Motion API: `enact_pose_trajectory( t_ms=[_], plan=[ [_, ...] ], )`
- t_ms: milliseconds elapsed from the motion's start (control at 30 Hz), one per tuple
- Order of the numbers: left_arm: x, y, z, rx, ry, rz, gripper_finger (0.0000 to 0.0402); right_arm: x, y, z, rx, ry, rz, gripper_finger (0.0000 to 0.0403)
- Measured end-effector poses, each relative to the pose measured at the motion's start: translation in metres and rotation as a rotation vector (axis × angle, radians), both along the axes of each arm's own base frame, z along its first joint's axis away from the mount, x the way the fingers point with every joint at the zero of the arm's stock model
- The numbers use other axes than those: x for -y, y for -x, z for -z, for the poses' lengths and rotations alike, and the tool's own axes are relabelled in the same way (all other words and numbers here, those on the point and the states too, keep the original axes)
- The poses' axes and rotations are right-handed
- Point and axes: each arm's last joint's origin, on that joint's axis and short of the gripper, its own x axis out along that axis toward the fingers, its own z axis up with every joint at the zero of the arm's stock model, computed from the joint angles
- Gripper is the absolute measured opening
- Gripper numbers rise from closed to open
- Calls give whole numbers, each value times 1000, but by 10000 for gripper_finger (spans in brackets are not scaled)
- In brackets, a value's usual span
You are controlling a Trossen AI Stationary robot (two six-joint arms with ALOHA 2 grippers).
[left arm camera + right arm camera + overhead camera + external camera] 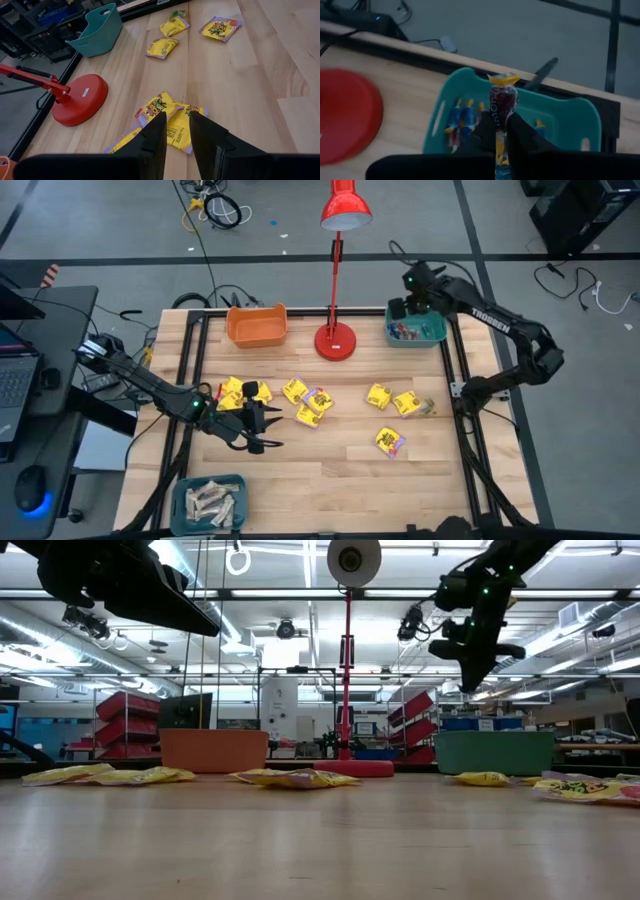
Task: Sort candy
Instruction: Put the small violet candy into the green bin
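The right tool (501, 131) pinches a dark red candy (502, 100), its print unreadable, above the teal bin (570, 112). The arm reads "TROSSEN". The left tool (177, 131) stands slightly open, empty.

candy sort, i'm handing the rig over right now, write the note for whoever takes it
Right tool: shut on a small wrapped candy, above the teal bin at the table's far right; not yet dropped.
Left tool: part open, empty, over the yellow packets mid-table.
Done: small pieces lie in that teal bin; beige bars in the near-left teal bin.
Left: the yellow packets spread across the middle. The orange bin looks empty; where the packets belong cannot be told from here.
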Motion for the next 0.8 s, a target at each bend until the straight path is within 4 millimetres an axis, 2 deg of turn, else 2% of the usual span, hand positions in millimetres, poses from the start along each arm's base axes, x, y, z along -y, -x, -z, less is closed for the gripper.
enact_pose_trajectory(
  t_ms=[167, 567, 800],
  plan=[
    [0, 0, 0, 0, 0, 0, 88, 8, 13, 6, 19, -27, 63, 12],
    [0, 0, 0, -4, -2, 0, 88, 8, 35, 56, -24, -114, 148, 8],
    [0, 0, 0, -5, -3, 0, 88, 8, 36, 62, 12, -126, 170, 7]
  ],
)
